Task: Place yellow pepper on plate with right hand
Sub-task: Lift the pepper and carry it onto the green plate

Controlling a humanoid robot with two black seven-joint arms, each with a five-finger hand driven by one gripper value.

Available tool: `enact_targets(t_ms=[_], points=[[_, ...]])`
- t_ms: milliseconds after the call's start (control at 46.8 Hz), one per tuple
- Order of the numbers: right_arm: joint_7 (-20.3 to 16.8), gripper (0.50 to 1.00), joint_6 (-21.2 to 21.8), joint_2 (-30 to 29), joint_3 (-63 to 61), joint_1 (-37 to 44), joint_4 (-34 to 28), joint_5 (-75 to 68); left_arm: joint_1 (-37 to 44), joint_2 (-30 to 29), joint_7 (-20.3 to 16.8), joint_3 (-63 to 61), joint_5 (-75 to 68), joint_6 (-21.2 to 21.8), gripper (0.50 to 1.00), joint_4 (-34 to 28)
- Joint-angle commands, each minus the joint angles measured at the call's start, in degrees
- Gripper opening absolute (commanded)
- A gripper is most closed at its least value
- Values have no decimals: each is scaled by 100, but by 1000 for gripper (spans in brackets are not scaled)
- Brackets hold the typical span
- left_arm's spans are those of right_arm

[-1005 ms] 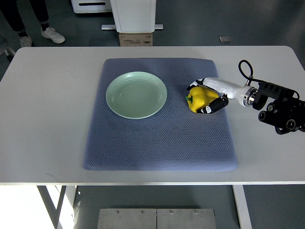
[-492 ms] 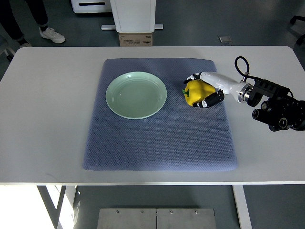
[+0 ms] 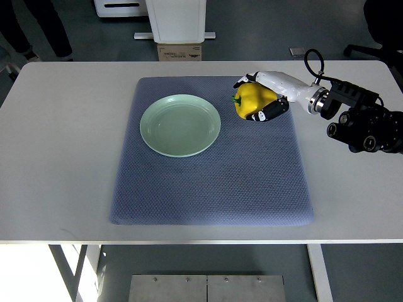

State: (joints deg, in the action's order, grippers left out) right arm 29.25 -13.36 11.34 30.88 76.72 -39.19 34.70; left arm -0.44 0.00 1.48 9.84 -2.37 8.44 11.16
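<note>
Right hand (image 3: 263, 100) gripping yellow pepper (image 3: 249, 100) upper right of centre, green plate (image 3: 180, 124) left of it, blue mat (image 3: 208, 189) on white surface (image 3: 63, 145)

The right hand (image 3: 263, 100) is showing a white shell, black fingertips, a black wrist and a looping black cable (image 3: 312, 63).

No text, number or brand could be read anywhere in the top view. The small cardboard box (image 3: 179, 53) on the floor beyond the table's far edge carried a dark printed line along its front, but it was too small and blurred to make out
</note>
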Motion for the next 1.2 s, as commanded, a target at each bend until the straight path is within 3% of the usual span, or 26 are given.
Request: enact_targets(t_ms=[0,363,1112,1176], points=[[-191,500,0,-211,-56,10,26,-33,0,0,2,0,0,0,1000,0],[-499,500,44,-1125,-109,-34,421,-534,0,0,-7,0,0,0,1000,0],[-605,500,44,-1134,-188,-360,641,-578,0,0,-7,0,0,0,1000,0],[-596,572,44,-1134,-188,-368,632,-587,0,0,-7,0,0,0,1000,0]])
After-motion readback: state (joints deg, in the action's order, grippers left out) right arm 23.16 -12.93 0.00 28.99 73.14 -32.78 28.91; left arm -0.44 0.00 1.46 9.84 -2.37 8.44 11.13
